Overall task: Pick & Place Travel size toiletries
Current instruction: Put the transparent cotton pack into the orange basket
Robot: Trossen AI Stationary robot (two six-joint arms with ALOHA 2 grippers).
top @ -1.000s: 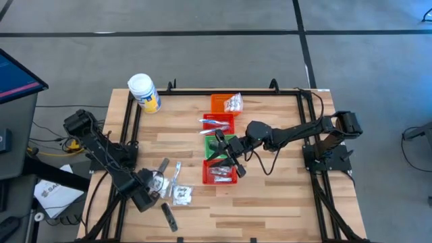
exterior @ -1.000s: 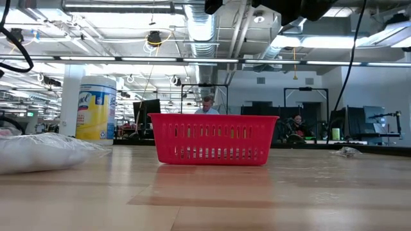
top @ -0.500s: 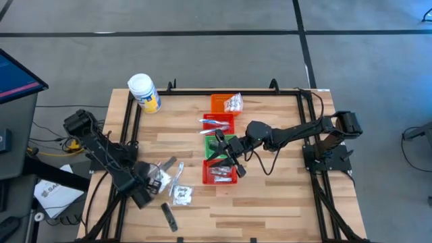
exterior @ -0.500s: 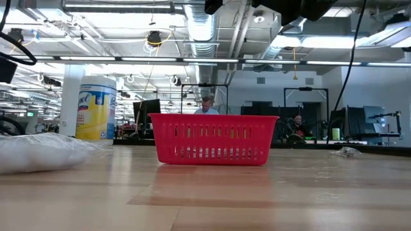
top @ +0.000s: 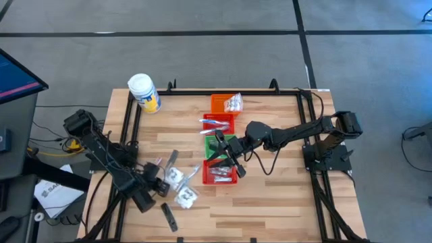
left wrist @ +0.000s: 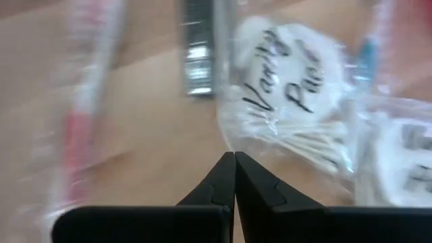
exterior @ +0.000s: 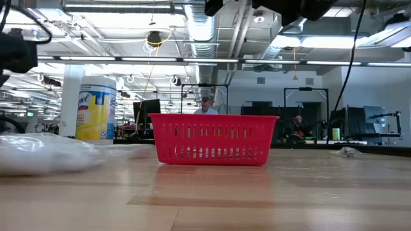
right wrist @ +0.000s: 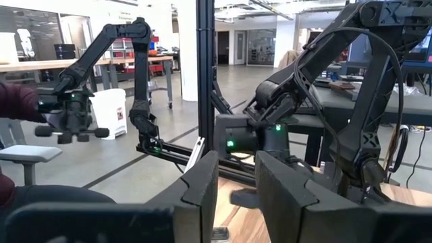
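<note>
**Sweeping sachets across the plank top with closed fingers**

Moving low over the table's front-left area, the left gripper (top: 160, 187) has its two dark, tapered fingers pressed tip to tip, with nothing pinched between them. Just ahead of those tips lies a crinkled clear sachet (left wrist: 297, 128) holding a white round pad with dark script and a bundle of thin white sticks. A dark flat ridged strip (left wrist: 198, 50) lies beyond it, and a slim red-and-white toothbrush (left wrist: 84, 115) shows blurred to one side.

From above, the loose toiletries (top: 177, 185) form a glossy cluster on the pale wooden table (top: 270, 196), with another dark strip (top: 168, 217) near the front edge. Against a second ago, the cluster has spread and shifted toward the red basket (top: 220, 171), one sachet now almost reaching it, and the left gripper has travelled the same way.

The right gripper (top: 233, 160) hangs above the green basket (top: 221, 145) and the red one, its broad angular fingers a narrow gap apart; whether they hold anything I cannot tell. It has not moved.

The mesh baskets run in a line up the table's middle, ending at an orange basket (top: 224, 103) by the far rail. A white cylindrical jar (top: 144, 92) with a yellow label stands at the far-left corner. Open planks lie along the front edge and the whole right half.
</note>
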